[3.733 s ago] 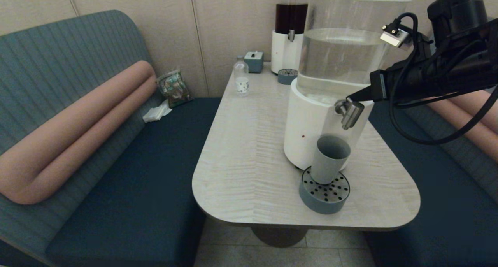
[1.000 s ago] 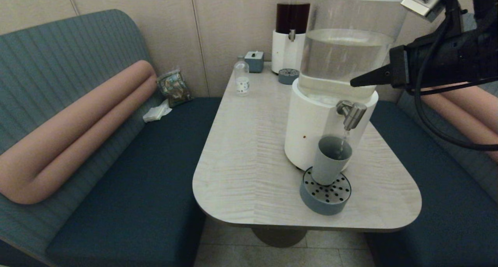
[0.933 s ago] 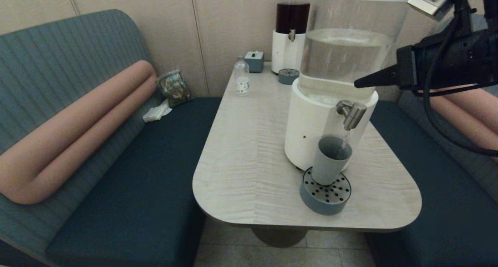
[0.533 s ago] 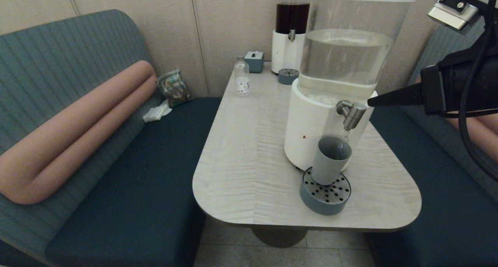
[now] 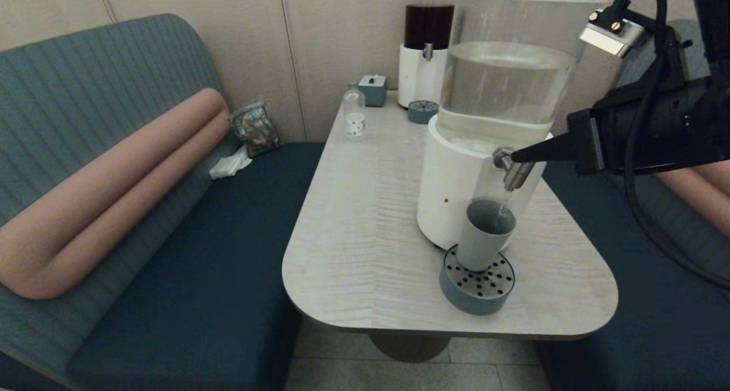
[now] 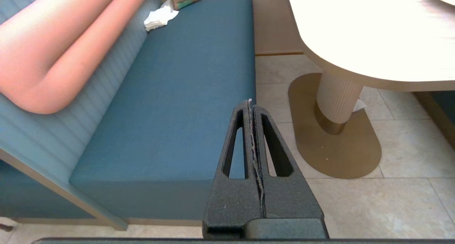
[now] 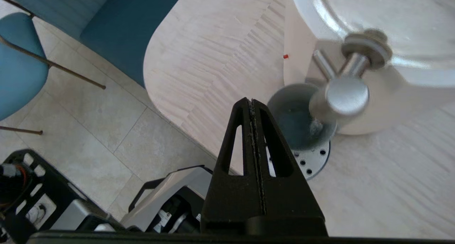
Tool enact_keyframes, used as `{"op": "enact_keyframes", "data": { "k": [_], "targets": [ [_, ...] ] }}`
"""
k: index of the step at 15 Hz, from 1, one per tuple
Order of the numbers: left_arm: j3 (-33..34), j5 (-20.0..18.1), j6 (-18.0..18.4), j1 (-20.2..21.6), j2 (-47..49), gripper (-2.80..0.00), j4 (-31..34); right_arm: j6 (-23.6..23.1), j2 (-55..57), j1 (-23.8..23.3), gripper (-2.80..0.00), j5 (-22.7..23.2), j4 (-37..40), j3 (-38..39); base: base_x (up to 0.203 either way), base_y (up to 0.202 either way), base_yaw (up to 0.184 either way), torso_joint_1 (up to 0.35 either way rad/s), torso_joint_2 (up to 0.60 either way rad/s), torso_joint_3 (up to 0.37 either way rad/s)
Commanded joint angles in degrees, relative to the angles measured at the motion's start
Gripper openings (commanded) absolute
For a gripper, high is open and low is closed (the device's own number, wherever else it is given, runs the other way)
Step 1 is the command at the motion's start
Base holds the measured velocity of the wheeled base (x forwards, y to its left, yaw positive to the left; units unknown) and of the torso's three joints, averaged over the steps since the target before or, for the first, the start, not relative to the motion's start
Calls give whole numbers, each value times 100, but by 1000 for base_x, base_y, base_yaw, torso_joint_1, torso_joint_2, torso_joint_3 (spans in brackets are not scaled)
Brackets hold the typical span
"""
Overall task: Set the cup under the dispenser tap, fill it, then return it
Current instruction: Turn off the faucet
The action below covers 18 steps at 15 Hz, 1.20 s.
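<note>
Behind right pincer [image 5: 516,155] tip, dispenser tap [image 5: 515,168] partly hidden, contact unclear

dispenser tap [image 5: 515,168] overhanging cup [image 5: 483,233]

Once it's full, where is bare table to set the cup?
Wide bare table left of the dispenser, back to the bottle. Narrow strip right of the drip tray. Crowded: cup, tap, right gripper.
</note>
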Motion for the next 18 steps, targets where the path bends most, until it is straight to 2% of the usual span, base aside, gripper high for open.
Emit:
{"op": "enact_keyframes", "data": {
  "k": [1, 5, 8, 11, 18],
  "targets": [
    [-6, -2, 1, 2, -1, -280, -5, 11, 291, 8, -280, 0, 0, -113, 0, 0, 0, 0, 0, 0],
    [-8, -3, 4, 2, -1, -280, -5, -24, 598, 11, -280, -429, -2, -341, 0, 0, 0, 0, 0, 0],
    [0, -7, 6, 2, -1, -280, -5, -20, 725, 2, -280, -513, 92, -646, 0, 0, 0, 0, 0, 0],
    [-8, -7, 6, 2, -1, -280, -5, -223, 775, 20, -280, -882, 155, -748, 0, 0, 0, 0, 0, 0],
    [-1, -7, -2, 2, -1, -280, -5, -323, 692, 20, -280, -964, 409, -889, 0, 0, 0, 0, 0, 0]
  ]
}}
